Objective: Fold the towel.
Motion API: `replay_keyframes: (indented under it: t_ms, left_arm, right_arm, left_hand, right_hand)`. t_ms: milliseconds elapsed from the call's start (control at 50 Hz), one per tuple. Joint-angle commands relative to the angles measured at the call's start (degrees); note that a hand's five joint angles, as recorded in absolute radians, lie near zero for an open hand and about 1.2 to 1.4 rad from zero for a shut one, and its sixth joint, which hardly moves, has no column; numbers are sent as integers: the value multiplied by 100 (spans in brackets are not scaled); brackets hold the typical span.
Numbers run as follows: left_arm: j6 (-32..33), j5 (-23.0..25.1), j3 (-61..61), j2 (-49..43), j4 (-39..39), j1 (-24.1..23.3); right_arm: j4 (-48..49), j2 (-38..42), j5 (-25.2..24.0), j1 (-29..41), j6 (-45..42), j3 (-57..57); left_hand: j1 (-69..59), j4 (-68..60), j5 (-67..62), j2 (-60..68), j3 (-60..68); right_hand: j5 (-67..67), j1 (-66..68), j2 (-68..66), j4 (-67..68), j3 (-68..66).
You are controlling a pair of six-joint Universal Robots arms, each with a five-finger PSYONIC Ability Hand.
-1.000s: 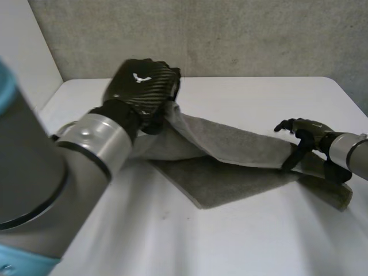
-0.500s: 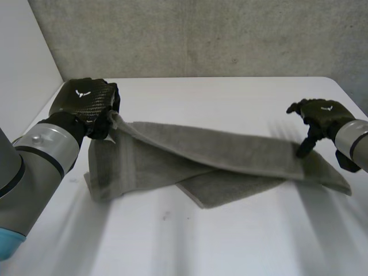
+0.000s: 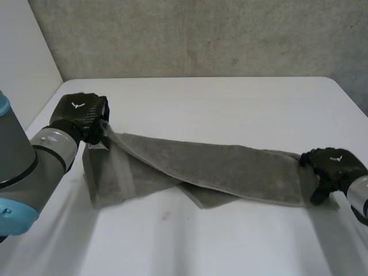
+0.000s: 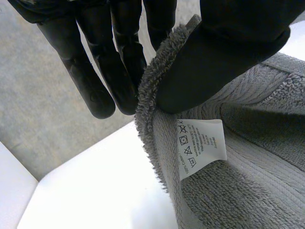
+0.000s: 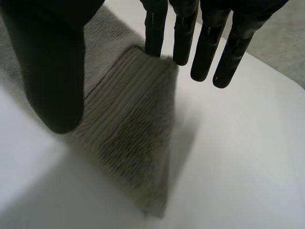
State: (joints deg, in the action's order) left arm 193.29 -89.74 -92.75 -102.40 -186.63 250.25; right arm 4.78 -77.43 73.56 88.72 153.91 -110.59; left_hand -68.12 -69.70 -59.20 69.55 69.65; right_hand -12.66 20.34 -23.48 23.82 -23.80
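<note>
So here's where we're at. The grey terry towel (image 3: 218, 167) is stretched out in a long band across the white bench (image 3: 230, 247), from the left side to the right. A lower layer of it pokes out underneath near the middle, and a flap lies on the bench at the left end.

The left robot hand (image 3: 80, 115) has the towel's far left corner, and the cloth rises from the bench up to it. The left wrist view shows the grip pretty clearly. The thumb (image 4: 224, 47) squeezes the fuzzy hem against the fingers (image 4: 119, 76), so it's a proper pinch right on the edge. A small white care label (image 4: 198, 145) is sewn into the hem just beside the thumb tip.

The right robot hand (image 3: 330, 169) sits at the towel's other end, low over the bench. In the right wrist view its fingers (image 5: 183, 33) are straight and held well apart from the thumb (image 5: 52, 81), with nothing clamped between them. The ribbed corner of the towel lies flat on the bench under the palm. The fingertips are at its far edge and the thumb is over its near side. We can't tell whether they're actually pressing on the cloth or just above it.
</note>
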Motion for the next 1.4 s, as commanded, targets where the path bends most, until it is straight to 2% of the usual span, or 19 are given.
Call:
replay_keyframes:
  t_ms: [20,260,400,480,520,560,700,740,800,820,860,900,1020,1120,1240,1280,1300,1340,1400]
  left_arm:
    - [-11,0,2,-149,-5,6]
    - [-11,0,-24,-140,-75,6]
    - [-11,9,-51,-140,-84,-2]
    - [-11,0,-68,-131,-84,-2]
    - [-11,0,-86,-123,-75,-2]
    - [-11,9,-103,-123,-75,-2]
    - [24,18,-174,-87,-66,-20]
    - [77,18,-139,-52,21,-20]
    - [104,18,-103,-35,100,-29]
    - [173,18,-68,-26,248,-29]
    - [288,35,-7,-8,443,-20]
    - [638,62,168,-8,854,-2]
    - [1229,70,389,-334,1261,-46]
    - [1974,44,1194,-1158,1287,-125]
    - [2081,62,2419,-1670,1278,-169]
    - [2090,53,3590,-1914,1139,-178]
    - [2090,53,3597,-1916,1138,-178]
    - [2011,53,4874,-2056,771,-178]
    - [1932,62,5407,-2074,470,-178]
  right_arm:
    - [251,-88,-367,-153,-669,-621]
    - [1008,35,-518,-233,-793,-798]
    - [1192,412,-474,-189,-828,-578]
    - [1201,606,-456,-189,-837,-446]
    - [1193,764,-456,-189,-837,-315]
    - [1158,782,-465,-197,-837,-262]
    - [867,562,-439,-241,-819,-68]
    - [317,-163,-430,-215,-828,211]
    - [-170,-475,-421,-206,-872,459]
    - [-762,-562,-430,-215,-950,746]
    - [-1418,-457,-474,-224,-1039,1066]
    - [-2503,32,-413,-163,-1266,1643]
    - [-3545,597,-122,224,-1979,2454]
    - [-3589,1465,387,646,-2093,3541]
    - [-3527,1942,563,954,-2085,4678]
    - [-3204,2039,730,1164,-1945,5736]
    - [-3202,2039,730,1165,-1944,5741]
    - [-2434,1934,879,1296,-1403,6669]
    - [-1893,1766,880,1314,-1030,6954]
  left_hand:
    - [-1188,-1030,-1080,1045,1035]
    - [-1188,-1030,-1080,1045,1035]
    - [-1188,-1030,-1080,1045,1035]
    - [-1188,-1030,-1080,1045,1035]
    - [-1188,-1030,-1080,1045,1035]
    - [-1188,-1030,-1080,1045,1035]
    - [-1188,-1030,-1080,1045,1035]
    - [-1188,-1030,-1080,1045,1035]
    - [-1188,-1030,-1080,1045,1035]
    - [-1188,-1030,-1080,1045,1035]
    - [-1188,-1030,-1080,1045,1035]
    - [-1188,-1030,-1080,1045,1035]
    - [-1188,-1030,-1080,1045,1035]
    - [-1188,-1030,-1080,1045,1035]
    - [-1188,-1030,-1080,1045,1035]
    - [-1188,-1030,-1080,1045,1035]
    - [-1188,-1030,-1080,1045,1035]
    - [-1188,-1030,-1080,1045,1035]
    - [-1188,-1030,-1080,1045,1035]
  right_hand:
    - [-609,841,-527,494,-495]
    - [-1047,1278,-964,931,-932]
    - [-3145,3376,-3062,3029,-3030]
    - [-3620,3852,-3538,3505,-3506]
    - [-5110,5341,-5027,4994,-4995]
    - [-5728,5959,-5645,5612,-5613]
    - [-5734,5966,-5652,5618,-5620]
    - [-5734,5966,-5652,5618,-5620]
    - [-5734,5966,-5652,5618,-5620]
    - [-5734,5966,-5652,5618,-5620]
    - [-5734,5966,-5652,5618,-5620]
    - [-5734,5966,-5652,5618,-5620]
    - [-5734,5966,-5652,5618,-5620]
    - [-5734,5966,-5652,5618,-5620]
    - [-5734,5966,-5652,5618,-5620]
    - [-5734,5966,-5652,5618,-5620]
    - [-5734,5966,-5652,5618,-5620]
    - [-5734,5966,-5652,5618,-5620]
    - [-5734,5966,-5652,5618,-5620]
